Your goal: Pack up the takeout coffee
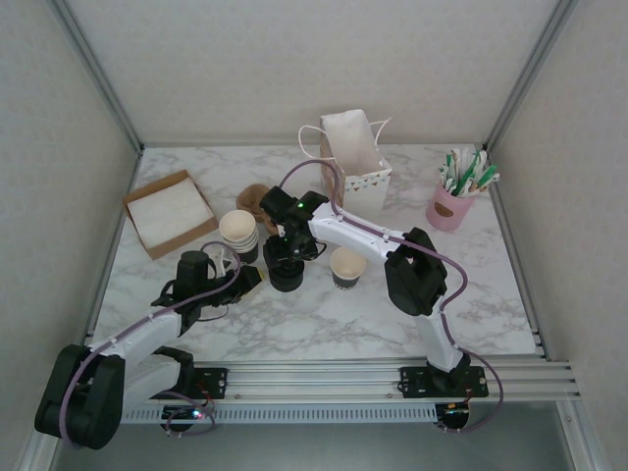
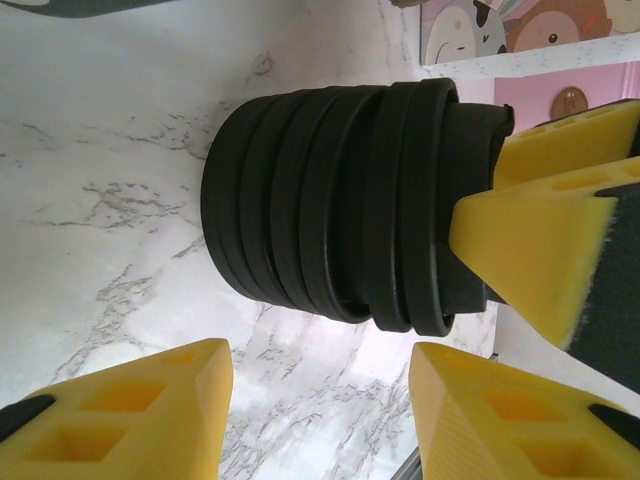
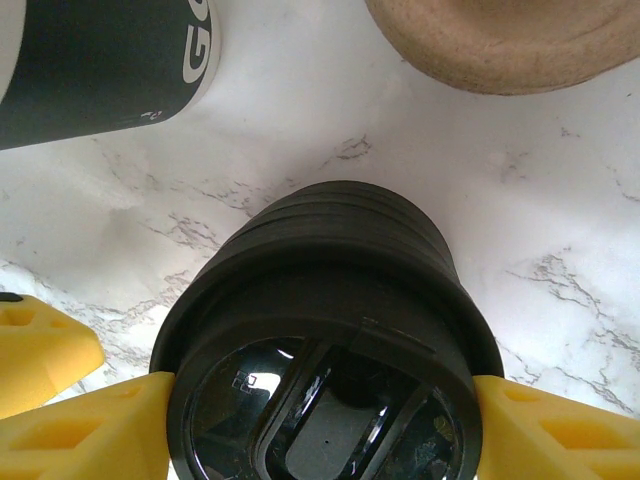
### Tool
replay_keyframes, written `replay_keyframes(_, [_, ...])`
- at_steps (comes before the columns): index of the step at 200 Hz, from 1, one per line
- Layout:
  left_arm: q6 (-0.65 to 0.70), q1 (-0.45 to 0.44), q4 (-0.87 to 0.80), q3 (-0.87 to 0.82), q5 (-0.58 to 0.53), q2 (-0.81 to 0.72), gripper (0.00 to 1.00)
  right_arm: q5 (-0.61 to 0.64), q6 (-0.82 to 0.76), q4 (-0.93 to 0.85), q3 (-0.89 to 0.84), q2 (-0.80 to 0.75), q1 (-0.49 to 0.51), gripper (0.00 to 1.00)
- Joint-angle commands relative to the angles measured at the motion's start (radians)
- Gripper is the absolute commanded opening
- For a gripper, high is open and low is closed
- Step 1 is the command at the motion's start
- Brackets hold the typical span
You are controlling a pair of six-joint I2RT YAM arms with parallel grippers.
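Glossy blk plastic lid stack (image 3: 325, 300), ridged; smooth marble-look table (image 3: 560, 250) w/ slight sheen; matt yellow foam finger pads (image 2: 130, 400).

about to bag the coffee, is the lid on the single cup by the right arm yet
Off. The cup stands upright and open, its cream inside showing; the lids sit stacked beside it.

Tabletop tally:
One box (image 1: 155, 187), one cup stack (image 1: 238, 232), one brown carrier (image 1: 255, 199), one lid pile (image 1: 287, 279), one loose cup (image 1: 347, 266), one bag (image 1: 351, 147), one pink holder (image 1: 447, 212).
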Motion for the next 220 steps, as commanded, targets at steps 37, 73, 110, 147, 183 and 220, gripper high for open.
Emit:
replay_keyframes(37, [-0.031, 0.009, 0.104, -0.02, 0.046, 0.04, 0.5, -0.027, 0.015, 0.0, -0.017, -0.056, 0.015, 0.7])
replay_keyframes(73, [-0.03, 0.008, 0.113, -0.019, 0.046, 0.056, 0.5, -0.037, 0.015, 0.003, -0.021, -0.068, 0.016, 0.7])
replay_keyframes(110, [-0.029, 0.009, 0.117, -0.016, 0.047, 0.065, 0.5, -0.051, 0.014, 0.008, -0.021, -0.068, 0.016, 0.7])
replay_keyframes(147, [-0.029, 0.008, 0.117, -0.016, 0.047, 0.068, 0.53, -0.05, 0.011, 0.008, -0.021, -0.053, 0.015, 0.7])
replay_keyframes(183, [-0.044, 0.009, 0.155, -0.02, 0.058, 0.063, 0.55, -0.048, 0.012, 0.007, -0.025, -0.041, 0.014, 0.7])
replay_keyframes(220, [-0.071, 0.008, 0.217, -0.031, 0.086, 0.084, 0.56, -0.051, 0.015, 0.008, -0.025, -0.035, 0.015, 0.7])
